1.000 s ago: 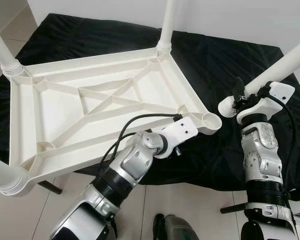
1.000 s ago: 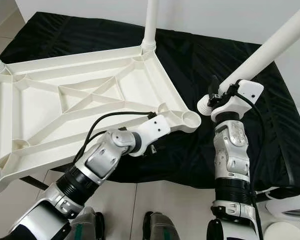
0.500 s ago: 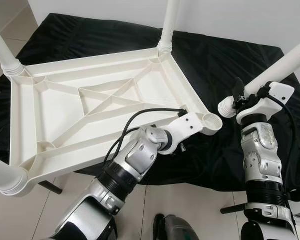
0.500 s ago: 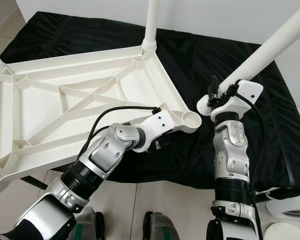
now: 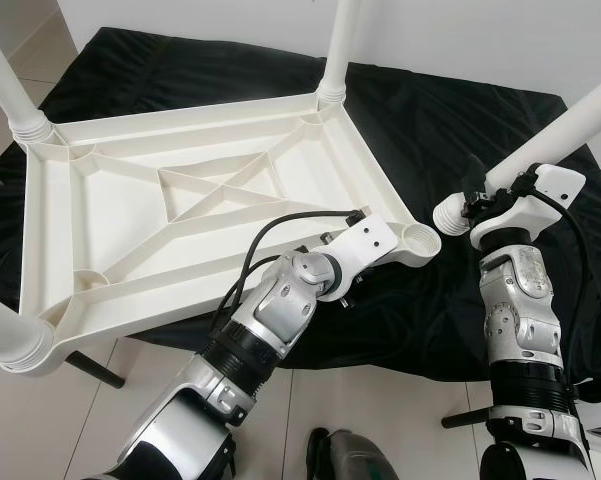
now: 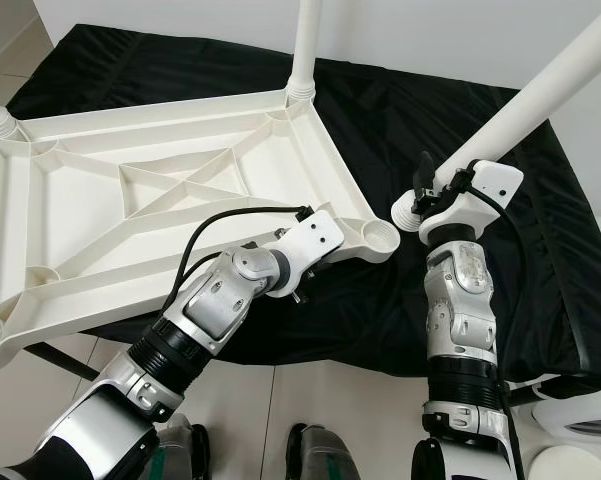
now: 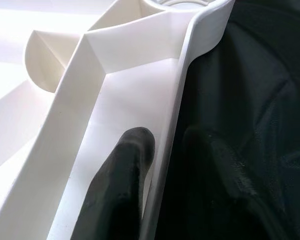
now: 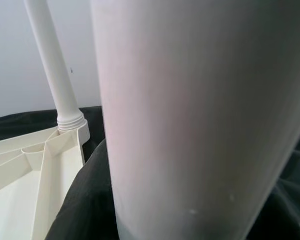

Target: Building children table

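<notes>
A white plastic table top (image 5: 180, 200) lies upside down on a black cloth (image 5: 460, 110). Three white legs stand in its corners, one at the far corner (image 5: 335, 50). The near right corner socket (image 5: 418, 240) is empty. My left gripper (image 7: 169, 140) is shut on the table's rim beside that socket, one finger (image 7: 125, 170) inside the rim and the other outside. My right gripper (image 5: 483, 195) is shut on the fourth leg (image 5: 570, 125), which slants up to the right. Its threaded end (image 5: 448, 214) hangs just right of the empty socket.
The cloth-covered surface ends near me, with tiled floor (image 5: 380, 400) below. A dark bar (image 5: 95, 372) juts out under the table's near left corner. My feet (image 5: 350, 455) are at the bottom edge. A white wall (image 5: 460, 30) runs behind.
My left arm has shifted a little and its gripper is still at the rim by the empty socket. The table top has turned slightly. The leg's end has edged a little nearer the socket.
</notes>
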Available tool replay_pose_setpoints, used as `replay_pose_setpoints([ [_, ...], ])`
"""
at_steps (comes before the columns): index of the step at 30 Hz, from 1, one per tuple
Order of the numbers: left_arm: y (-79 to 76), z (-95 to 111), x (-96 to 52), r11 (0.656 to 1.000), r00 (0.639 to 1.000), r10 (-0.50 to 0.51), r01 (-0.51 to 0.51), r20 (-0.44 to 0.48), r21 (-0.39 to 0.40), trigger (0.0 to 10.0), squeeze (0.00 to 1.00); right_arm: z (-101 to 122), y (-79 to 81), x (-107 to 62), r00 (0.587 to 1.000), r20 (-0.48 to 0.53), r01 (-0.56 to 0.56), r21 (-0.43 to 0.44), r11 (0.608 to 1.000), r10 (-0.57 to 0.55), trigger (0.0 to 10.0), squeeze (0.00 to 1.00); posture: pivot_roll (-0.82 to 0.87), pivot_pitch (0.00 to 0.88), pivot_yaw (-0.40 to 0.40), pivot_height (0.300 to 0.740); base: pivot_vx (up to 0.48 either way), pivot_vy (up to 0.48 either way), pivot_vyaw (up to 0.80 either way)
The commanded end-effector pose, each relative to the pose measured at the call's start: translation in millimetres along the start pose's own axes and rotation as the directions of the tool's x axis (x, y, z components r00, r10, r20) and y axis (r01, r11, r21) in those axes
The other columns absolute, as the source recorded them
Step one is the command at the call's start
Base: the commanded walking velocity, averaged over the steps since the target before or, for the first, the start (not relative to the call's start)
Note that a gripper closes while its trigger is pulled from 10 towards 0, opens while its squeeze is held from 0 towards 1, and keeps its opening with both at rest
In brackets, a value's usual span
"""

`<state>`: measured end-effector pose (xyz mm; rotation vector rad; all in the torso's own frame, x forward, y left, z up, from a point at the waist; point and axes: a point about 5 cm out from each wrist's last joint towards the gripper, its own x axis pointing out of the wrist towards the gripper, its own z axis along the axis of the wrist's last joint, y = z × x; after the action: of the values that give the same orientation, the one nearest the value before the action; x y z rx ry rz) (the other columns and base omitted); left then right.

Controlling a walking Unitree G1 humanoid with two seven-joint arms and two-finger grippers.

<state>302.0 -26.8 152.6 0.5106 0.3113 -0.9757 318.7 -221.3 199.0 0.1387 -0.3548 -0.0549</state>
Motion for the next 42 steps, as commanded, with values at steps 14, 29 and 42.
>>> replay_pose_setpoints([
  [14,0.2,-12.8,-0.9,0.998,0.999,-0.006,0.008,-0.031,0.056,10.0,0.0,-5.4,16.9,-1.1,0.979,-0.074,-0.193,0.004,0.981,0.192,10.0,0.0,-0.01,0.09,-0.065,0.74,0.0,0.0,0.0],
  [29,0.9,-9.2,0.1,0.997,1.0,-0.009,0.01,-0.013,0.077,10.0,0.0,-2.8,-6.2,0.1,0.872,-0.205,-0.452,0.01,0.892,0.445,10.0,0.0,-0.02,0.096,-0.069,0.74,0.0,0.0,0.0],
  [42,2.2,-8.8,-1.5,0.997,1.0,-0.002,0.003,-0.01,0.077,10.0,0.0,-3.3,-21.1,0.8,0.83,-0.225,-0.504,0.09,0.859,0.51,10.0,0.0,-0.01,0.099,-0.072,0.74,0.0,0.0,0.0],
])
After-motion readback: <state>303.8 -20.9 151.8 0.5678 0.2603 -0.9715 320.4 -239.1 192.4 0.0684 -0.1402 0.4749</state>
